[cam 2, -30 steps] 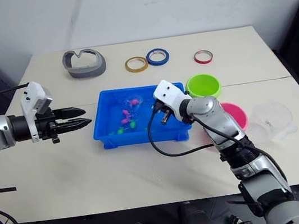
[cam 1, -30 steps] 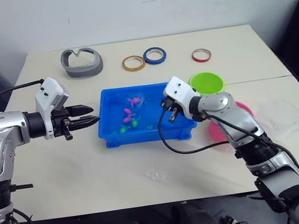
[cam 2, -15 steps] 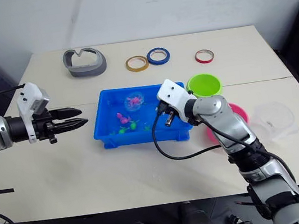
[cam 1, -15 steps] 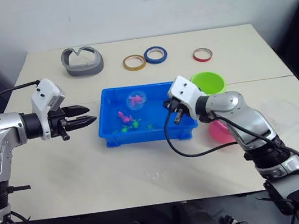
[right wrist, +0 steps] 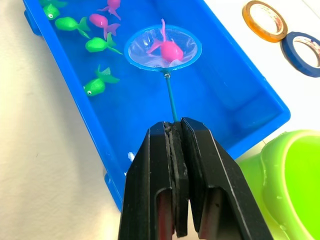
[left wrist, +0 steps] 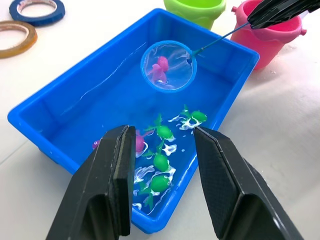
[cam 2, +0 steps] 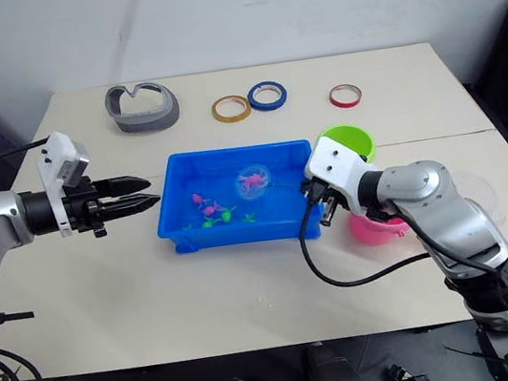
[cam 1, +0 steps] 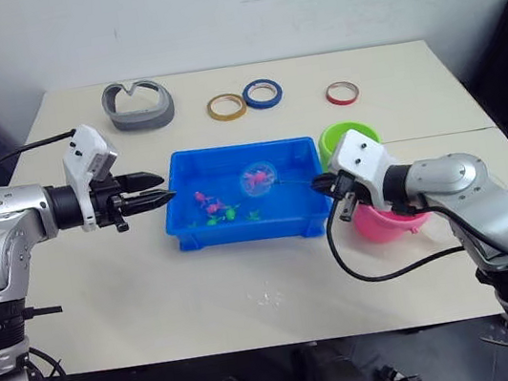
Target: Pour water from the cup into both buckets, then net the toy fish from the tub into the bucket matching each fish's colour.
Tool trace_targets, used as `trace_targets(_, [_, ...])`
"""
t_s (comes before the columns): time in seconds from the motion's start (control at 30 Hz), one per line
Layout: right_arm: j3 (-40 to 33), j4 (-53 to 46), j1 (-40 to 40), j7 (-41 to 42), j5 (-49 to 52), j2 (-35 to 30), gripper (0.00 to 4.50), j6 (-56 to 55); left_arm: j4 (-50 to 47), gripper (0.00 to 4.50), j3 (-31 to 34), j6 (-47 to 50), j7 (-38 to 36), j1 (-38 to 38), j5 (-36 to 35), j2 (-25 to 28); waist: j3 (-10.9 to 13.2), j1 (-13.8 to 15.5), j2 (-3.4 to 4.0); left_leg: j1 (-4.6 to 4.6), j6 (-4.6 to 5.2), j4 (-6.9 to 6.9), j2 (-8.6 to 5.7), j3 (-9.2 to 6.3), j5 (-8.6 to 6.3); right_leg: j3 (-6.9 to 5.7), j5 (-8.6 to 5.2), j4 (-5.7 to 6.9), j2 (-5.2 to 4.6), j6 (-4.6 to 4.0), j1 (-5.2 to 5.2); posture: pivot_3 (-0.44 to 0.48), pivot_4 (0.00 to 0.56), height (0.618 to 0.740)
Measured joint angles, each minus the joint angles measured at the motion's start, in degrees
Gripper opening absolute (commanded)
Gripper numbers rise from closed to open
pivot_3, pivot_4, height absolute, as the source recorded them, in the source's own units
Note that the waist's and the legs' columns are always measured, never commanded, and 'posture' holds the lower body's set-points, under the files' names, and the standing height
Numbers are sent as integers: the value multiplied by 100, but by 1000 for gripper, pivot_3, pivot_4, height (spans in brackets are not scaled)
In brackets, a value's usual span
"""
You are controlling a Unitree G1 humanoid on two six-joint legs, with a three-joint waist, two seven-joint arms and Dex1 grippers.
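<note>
My right pincer (right wrist: 175, 150) pinches the net (right wrist: 163, 48) by its thin, whippy stick; pink fish (right wrist: 169, 49) rides loose. Left pincer (left wrist: 162, 165) gapes.

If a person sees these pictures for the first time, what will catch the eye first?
Probably the bright blue tub at the table's middle. Above it the right gripper holds the net with one pink fish inside. The green bucket and pink bucket wait beside its right end.
</note>
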Motion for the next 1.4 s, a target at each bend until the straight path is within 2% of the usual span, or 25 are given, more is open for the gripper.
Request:
trace_targets(0.23, [7, 37, 17, -101, 32, -5, 0, -39, 23, 2115, -170, -79, -148, -165, 0, -111, 0, 27, 0, -2, 1, 0, -1, 0, 0, -1, 0, -2, -1, 0, 0, 0, 150, 738])
trace_targets(0.4, [-299, -50, 211, -7, 220, -368, 0, -16, 143, 2115, -609, -214, -562, -517, -27, -496, 0, 97, 0, -4, 2, 1, -2, 0, 0, -1, 0, -4, -1, 0, 0, 0, 150, 738])
trace_targets(0.6, [-1627, -1096, 827, 277, 828, -1164, 0, 570, 966, 2115, -1100, -885, -1109, -1354, 158, -1180, 0, 209, 2, -5, 2, 1, -3, -1, 0, -3, 0, -6, 1, 0, 2, 0, 150, 738])
trace_targets(0.67, [-2469, -1668, 1232, 392, 1100, -1503, 0, 983, 1536, 2115, -1267, -1282, -1376, -1674, 279, -1527, 0, 255, 1, -5, 3, 2, -2, -1, -1, -2, 0, -13, 3, 1, 4, 0, 150, 738])
trace_targets(0.7, [-2546, -1718, 1266, 406, 1120, -1533, 0, 1024, 1584, 2115, -1280, -1325, -1398, -1689, 291, -1550, 0, 250, 2, -5, 3, 2, -2, -1, -1, -2, 0, -12, 2, 1, 4, 0, 150, 738])
trace_targets(0.73, [-3027, -2005, 1597, 457, 1226, -1650, 0, 1264, 1890, 2115, -1381, -1534, -1547, -1862, 384, -1739, 0, 263, 2, -7, 3, 2, -4, -2, -1, -1, 0, -10, 3, 1, 4, 0, 150, 738])
trace_targets(0.9, [-4457, -2746, 2489, 759, 1493, -1867, 0, 2017, 2787, 2115, -1514, -2182, -1903, -2294, 656, -2153, 0, 267, 2, -2, 3, 2, -1, 0, -1, 2, 0, -9, 7, 1, 5, 0, 150, 738])
trace_targets(1.07, [-5828, -3061, 3853, 1038, 1360, -1895, 0, 2209, 3497, 2115, -1534, -2637, -2165, -2590, 875, -2506, 0, 294, 1, -4, 4, 2, -5, -1, -1, 3, 2, -14, 7, 3, 7, 0, 150, 738])
trace_targets(1.2, [-6226, -3049, 4652, 1046, 1006, -1862, 0, 1805, 3756, 2115, -1533, -2819, -2264, -2639, 984, -2589, 0, 285, 1, -2, 3, 2, -3, 0, -1, 4, 2, -11, 9, 4, 8, 0, 150, 738])
trace_targets(1.4, [-6206, -2953, 5502, 917, 262, -1786, 0, 603, 3853, 2115, -1528, -2867, -2320, -2651, 1079, -2617, 0, 283, 1, 0, 1, 2, -4, 0, 0, 4, 2, -8, 10, 4, 8, 0, 150, 738])
